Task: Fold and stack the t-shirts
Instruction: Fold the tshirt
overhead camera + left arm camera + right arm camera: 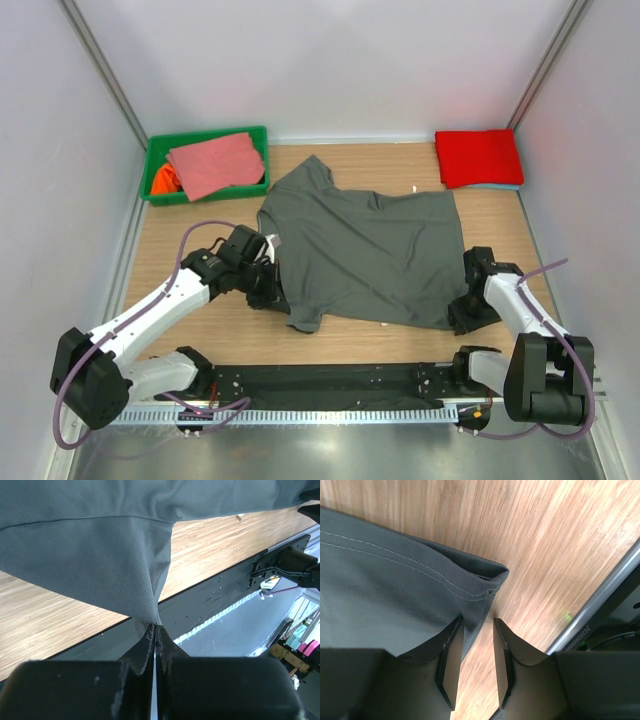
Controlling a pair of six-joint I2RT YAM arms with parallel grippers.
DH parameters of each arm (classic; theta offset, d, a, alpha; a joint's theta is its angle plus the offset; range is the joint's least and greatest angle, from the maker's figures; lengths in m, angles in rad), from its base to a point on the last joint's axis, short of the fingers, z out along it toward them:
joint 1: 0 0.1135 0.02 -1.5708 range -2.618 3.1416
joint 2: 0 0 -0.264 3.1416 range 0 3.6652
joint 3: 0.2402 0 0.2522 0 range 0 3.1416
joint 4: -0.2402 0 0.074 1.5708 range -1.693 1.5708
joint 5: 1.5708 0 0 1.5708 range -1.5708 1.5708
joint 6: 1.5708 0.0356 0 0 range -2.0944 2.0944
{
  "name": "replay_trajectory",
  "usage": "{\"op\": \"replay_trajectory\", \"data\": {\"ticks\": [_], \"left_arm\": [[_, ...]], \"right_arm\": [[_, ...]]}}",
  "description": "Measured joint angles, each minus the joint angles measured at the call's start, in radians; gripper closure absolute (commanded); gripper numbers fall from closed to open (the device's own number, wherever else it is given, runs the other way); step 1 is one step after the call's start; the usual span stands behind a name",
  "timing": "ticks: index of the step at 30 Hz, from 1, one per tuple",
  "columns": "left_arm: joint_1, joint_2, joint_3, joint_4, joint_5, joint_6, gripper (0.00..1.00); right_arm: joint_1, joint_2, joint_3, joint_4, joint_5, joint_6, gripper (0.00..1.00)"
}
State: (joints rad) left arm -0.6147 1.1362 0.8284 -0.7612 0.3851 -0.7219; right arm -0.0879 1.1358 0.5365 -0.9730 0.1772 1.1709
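Observation:
A dark grey t-shirt [370,255] lies spread flat across the middle of the wooden table, one sleeve pointing to the back. My left gripper [273,290] is at its left near edge. In the left wrist view the left gripper [156,626] is shut on a pinched fold of the grey t-shirt [90,555], which rises off the wood. My right gripper [462,312] is at the shirt's near right corner. There the right gripper [477,622] stands open, and the stitched hem corner of the t-shirt [380,590] reaches into the gap between its fingers.
A folded red t-shirt [478,157] lies on a light-blue one [505,186] at the back right. A green bin [205,140] at the back left holds a salmon-pink shirt [215,163] and an orange one [163,180]. A black rail [330,380] runs along the near edge.

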Motion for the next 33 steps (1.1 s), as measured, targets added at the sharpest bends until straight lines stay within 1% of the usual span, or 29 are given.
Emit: {"op": "replay_trajectory", "data": {"ticks": [4, 7, 8, 9, 10, 11, 23, 29, 33], "left_arm": [[0.003, -0.002, 0.001, -0.006, 0.01, 0.002, 1.0], [0.008, -0.003, 0.001, -0.011, 0.017, 0.002, 1.0], [0.01, -0.003, 0.001, -0.013, 0.019, 0.002, 1.0], [0.013, -0.003, 0.001, -0.014, 0.021, 0.002, 1.0], [0.014, -0.004, 0.001, -0.016, 0.023, 0.002, 1.0], [0.016, -0.006, 0.001, -0.016, 0.024, 0.001, 1.0], [0.028, -0.089, 0.018, -0.035, 0.027, -0.003, 1.0], [0.045, -0.069, 0.085, -0.058, 0.023, -0.004, 1.0], [0.077, -0.047, 0.092, -0.065, 0.019, -0.011, 1.0]], "right_arm": [[0.0, 0.003, 0.0, 0.007, 0.004, 0.013, 0.63], [0.0, 0.012, 0.004, 0.008, 0.006, 0.012, 0.65], [0.0, 0.019, 0.006, 0.008, 0.006, 0.011, 0.73], [0.0, 0.029, 0.011, 0.009, 0.007, 0.009, 0.88], [0.0, 0.04, 0.016, 0.019, 0.006, 0.003, 0.94], [0.0, 0.052, 0.022, 0.033, 0.006, 0.004, 0.98], [0.018, 0.035, 0.032, 0.029, 0.031, -0.052, 0.99], [0.064, 0.016, 0.113, -0.001, 0.039, -0.147, 0.99], [0.072, -0.002, 0.167, -0.009, 0.049, -0.235, 0.99]]}}
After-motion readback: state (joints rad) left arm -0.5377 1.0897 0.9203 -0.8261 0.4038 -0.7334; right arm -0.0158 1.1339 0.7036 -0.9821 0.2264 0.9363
